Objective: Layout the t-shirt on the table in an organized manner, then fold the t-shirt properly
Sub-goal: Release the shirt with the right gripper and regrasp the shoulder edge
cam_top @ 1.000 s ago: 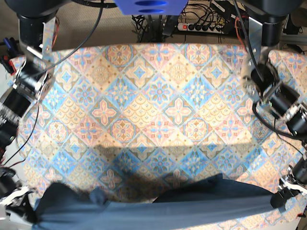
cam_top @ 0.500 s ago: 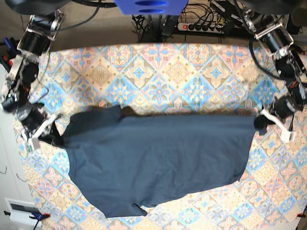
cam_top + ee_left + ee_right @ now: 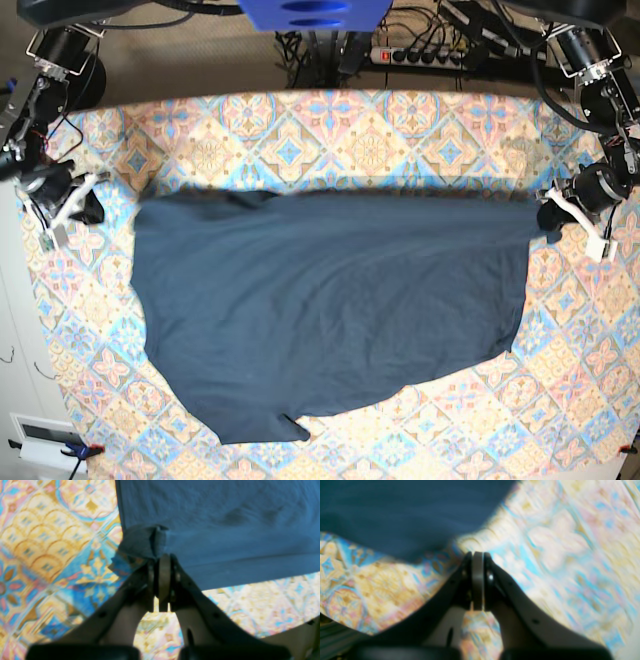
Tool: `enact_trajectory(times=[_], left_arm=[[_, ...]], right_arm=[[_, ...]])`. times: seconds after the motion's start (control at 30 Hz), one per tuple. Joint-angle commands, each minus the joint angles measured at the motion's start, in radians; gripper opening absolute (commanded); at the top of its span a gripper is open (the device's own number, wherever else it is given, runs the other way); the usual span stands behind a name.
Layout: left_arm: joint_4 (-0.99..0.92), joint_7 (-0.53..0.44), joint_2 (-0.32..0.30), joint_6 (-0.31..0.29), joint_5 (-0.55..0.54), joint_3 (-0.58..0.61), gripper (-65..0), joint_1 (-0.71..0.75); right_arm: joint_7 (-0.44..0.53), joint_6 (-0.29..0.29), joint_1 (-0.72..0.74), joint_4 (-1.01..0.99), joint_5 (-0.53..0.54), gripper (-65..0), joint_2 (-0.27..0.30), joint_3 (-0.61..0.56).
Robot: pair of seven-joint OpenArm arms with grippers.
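The plain dark navy-blue cotton t-shirt is stretched sideways across the pastel diamond-patterned table, one far corner pinched in the closed left tool, the closed right tool empty.

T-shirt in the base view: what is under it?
The t-shirt lies over the table, whose patterned cloth shows on all sides. Whatever sits beneath the fabric itself is covered and cannot be seen.
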Motion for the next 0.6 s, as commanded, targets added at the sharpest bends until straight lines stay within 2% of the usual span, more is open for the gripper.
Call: enact_trajectory(times=[0.0, 0.33, 0.43, 0.57], left_arm=[[0.015, -0.014, -0.026, 0.001, -0.009, -0.010, -65.0, 0.006], [0.015, -0.019, -0.027, 0.001, -0.009, -0.010, -65.0, 0.123], [0.015, -0.033, -0.027, 0.001, -0.007, -0.012, -65.0, 0.120], [0.015, -0.077, -0.050, 0.003, -0.006, -0.010, -65.0, 0.118]], right_arm=[[0.003, 0.000, -0.016, 0.032, 0.012, -64.5, 0.028, 0.018], [-0.008, 0.000, -0.201, 0.143, 0.012, -64.4, 0.026, 0.007], [-0.002, 0.000, -0.207, 0.141, 0.012, -63.6, 0.023, -0.074], [0.000, 0.000, -0.204, 0.147, 0.012, -53.2, 0.023, -0.202]])
